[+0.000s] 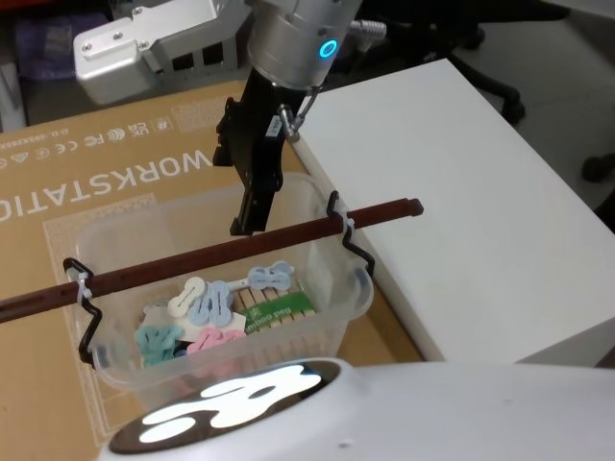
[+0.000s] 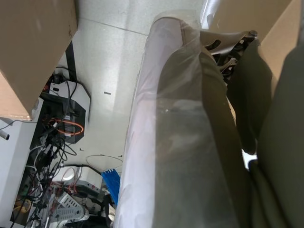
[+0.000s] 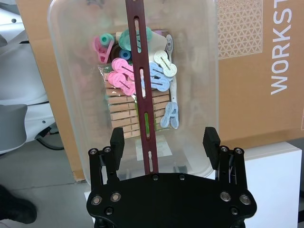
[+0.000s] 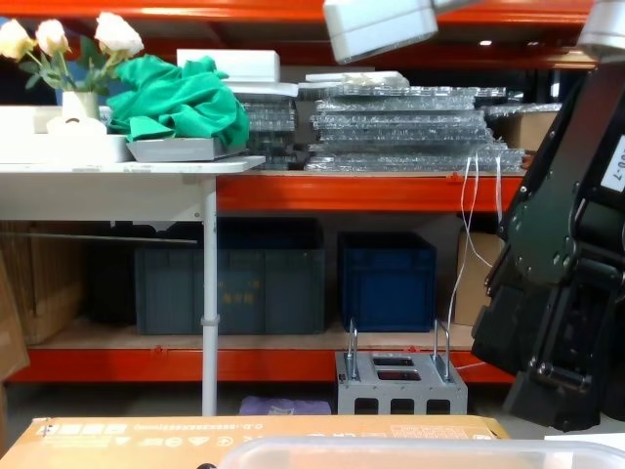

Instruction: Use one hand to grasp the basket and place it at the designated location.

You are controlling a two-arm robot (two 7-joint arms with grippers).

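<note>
the basket [image 1: 332,322] sits on the cardboard box [image 1: 58,182], just beside the white table [image 1: 480,192], with its red-brown handle [image 1: 221,252] raised across the top. our right gripper [image 3: 164,137] hangs over it, jaws spread wide, one finger on each side of the bar. we should probably drop until the bar lies deep between the pads, stay near its middle so the load hangs level, then close firmly and lift straight up. our left arm is parked off to the side.
</note>
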